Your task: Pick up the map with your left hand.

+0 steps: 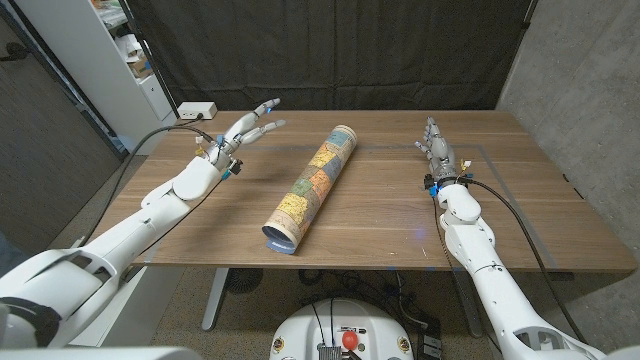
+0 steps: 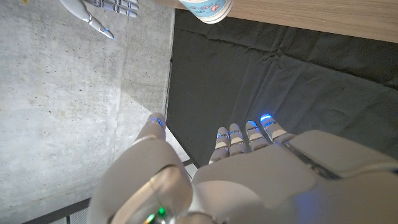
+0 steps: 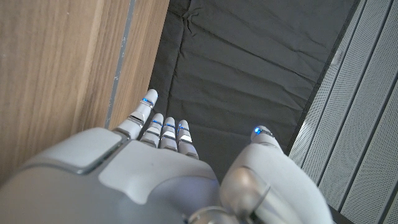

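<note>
A black wrinkled cloth backdrop [image 1: 330, 50] hangs beyond the right hand [image 1: 437, 150], a grey concrete wall [image 1: 570, 90] beside it.

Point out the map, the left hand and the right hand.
map [image 1: 311, 188]: head view, middle of the rolled tube.
left hand [image 1: 238, 133]: head view, palm, fingers spread.
right hand [image 1: 439, 155]: head view, back of the hand.

Wooden table [image 1: 380, 215], mid-brown grain, is carrying a rolled map [image 1: 311, 187] lying on its side near the centre. The roll is running diagonally, one end pointing toward the far edge, the open end sitting close to the near edge. A white power strip [image 1: 196, 109] is lying at the far left corner.
</note>
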